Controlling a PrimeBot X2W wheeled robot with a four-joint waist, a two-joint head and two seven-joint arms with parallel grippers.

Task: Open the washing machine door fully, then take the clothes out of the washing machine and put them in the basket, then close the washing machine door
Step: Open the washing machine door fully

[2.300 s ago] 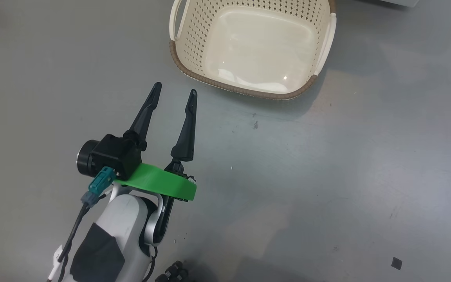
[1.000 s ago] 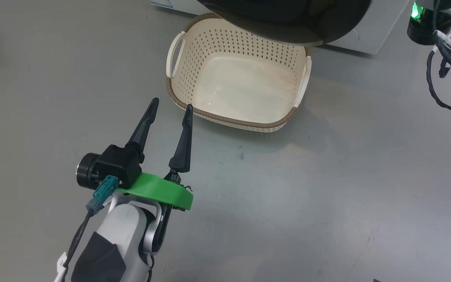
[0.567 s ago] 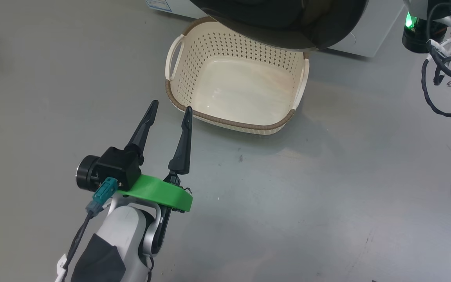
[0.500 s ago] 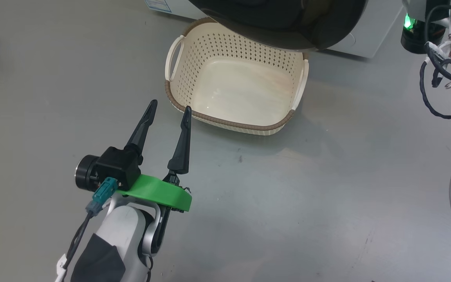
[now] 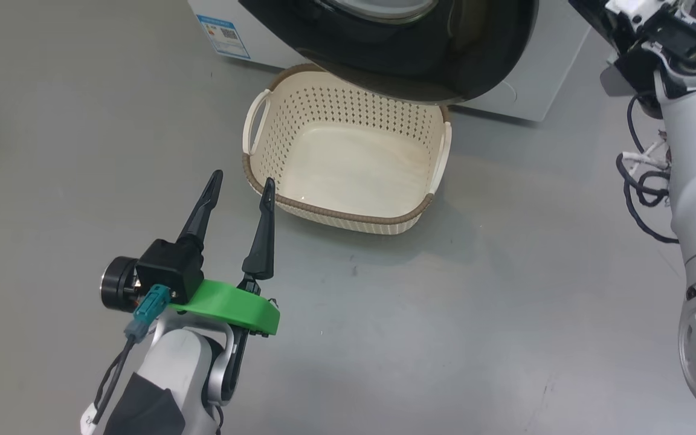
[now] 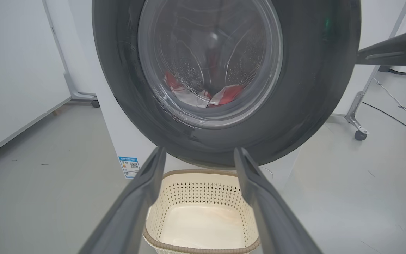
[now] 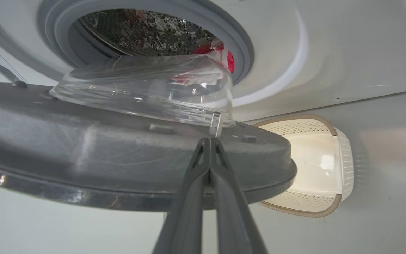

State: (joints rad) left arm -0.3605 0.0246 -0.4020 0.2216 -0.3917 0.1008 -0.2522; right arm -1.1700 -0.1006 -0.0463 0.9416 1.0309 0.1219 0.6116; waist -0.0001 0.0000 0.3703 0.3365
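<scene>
Washing machine door [image 5: 444, 60]: ajar, swung partway out from the white washing machine [image 5: 541, 72]. In the head view its black rim overhangs the far edge of the basket [image 5: 336, 211]. The right wrist view looks at the door's grey inner side, with the clear glass bowl bulging toward the drum mouth [image 7: 240, 46].

Clothes [image 6: 226, 97]: red and white fabric low in the drum, seen through the door glass in the left wrist view. A red patch also shows at the lip of the drum mouth in the right wrist view.

Basket: on the grey floor [image 5: 444, 314], directly in front of the machine, below the door. Nothing lies in it. A blue sticker [image 5: 222, 33] sits on the machine front, to the basket's upper left.

Left gripper [image 5: 243, 176]: fingers spread wide, nothing between them. It hangs above the floor, fingertips just beside the basket's near left corner, pointing at the door.

Right gripper [image 7: 210, 141]: fingers pressed together, nothing visible between them. The tips lie at the door's inner face, next to a small clear tab at the base of the glass bowl. Cannot tell whether they touch it. In the left wrist view a dark finger meets the door's right edge.
</scene>
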